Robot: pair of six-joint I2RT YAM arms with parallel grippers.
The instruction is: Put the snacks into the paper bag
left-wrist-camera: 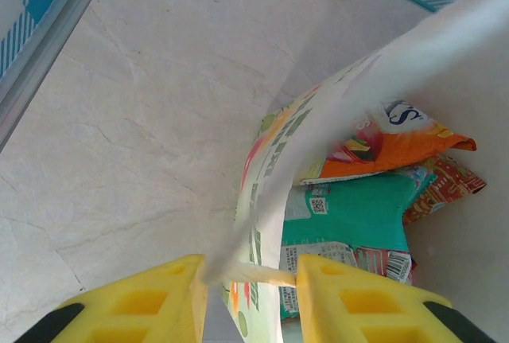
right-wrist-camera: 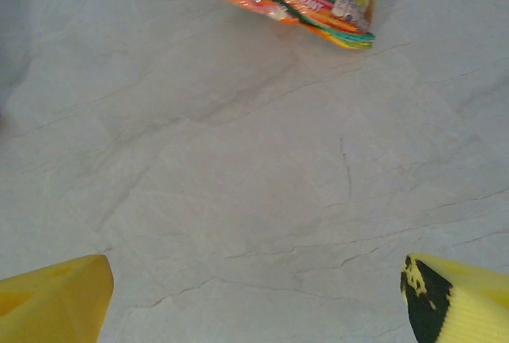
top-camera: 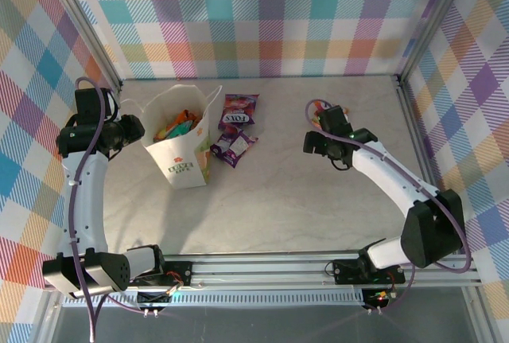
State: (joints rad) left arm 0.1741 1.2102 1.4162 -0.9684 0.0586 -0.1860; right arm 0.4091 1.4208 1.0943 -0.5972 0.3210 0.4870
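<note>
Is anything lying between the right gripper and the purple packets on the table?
Nothing visible. The right gripper, jaws wide open, faces the nearer purple packet across bare table. The other purple packet lies farther back. Both lie beside the paper bag.

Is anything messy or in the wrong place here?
Two purple packets lie on the table beside the paper bag, not inside it; the nearer one sits crooked. The left claw has the bag's handle between its jaws.
</note>
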